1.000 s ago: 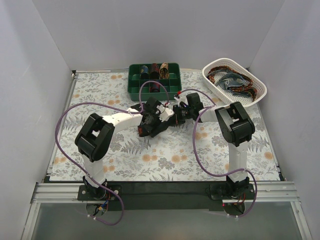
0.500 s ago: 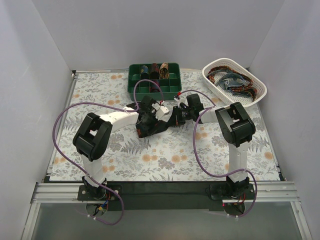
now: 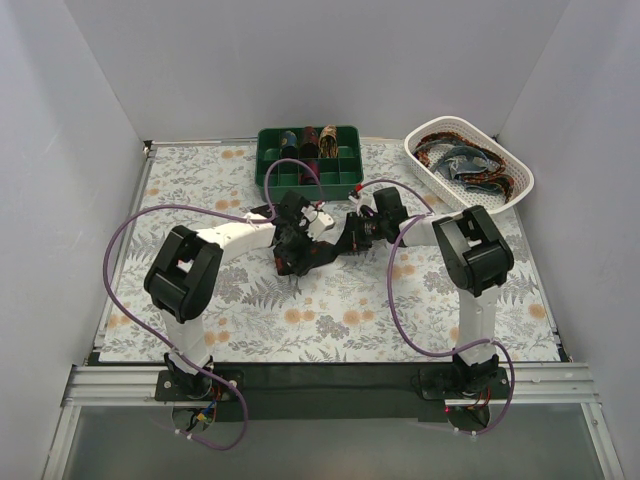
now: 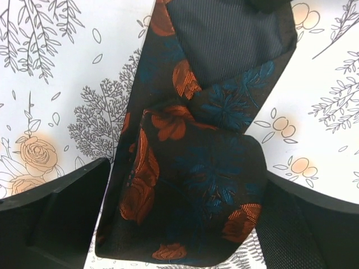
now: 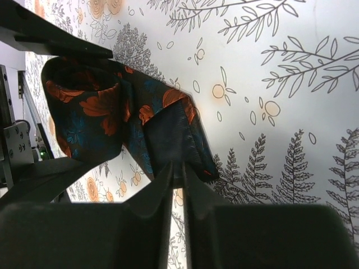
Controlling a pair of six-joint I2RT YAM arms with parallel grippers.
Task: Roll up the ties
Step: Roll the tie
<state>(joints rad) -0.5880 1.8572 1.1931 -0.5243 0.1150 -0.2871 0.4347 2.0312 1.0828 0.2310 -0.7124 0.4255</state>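
A dark tie with orange-red and blue flowers [image 3: 306,256] lies mid-table between both grippers. In the left wrist view its folded, partly rolled end [image 4: 190,185] fills the gap between my left gripper's [image 4: 185,230] wide-set fingers [image 4: 56,218], touching both. In the right wrist view my right gripper [image 5: 178,171] is shut, pressing on the tie's plain dark underside [image 5: 168,134]; the flowered roll [image 5: 90,112] sits farther left between the left gripper's fingers. In the top view the left gripper [image 3: 295,243] and right gripper [image 3: 335,243] face each other.
A green compartment tray [image 3: 266,186] at the back holds rolled ties [image 3: 308,140]. A white basket [image 3: 440,172] at the back right holds loose ties [image 3: 465,160]. Purple cables [image 3: 130,235] loop from both arms over the flowered table cover.
The left wrist has shifted a little left and towards the back with the tie's rolled end. The right gripper has stayed about where it was, pressing on the tie.
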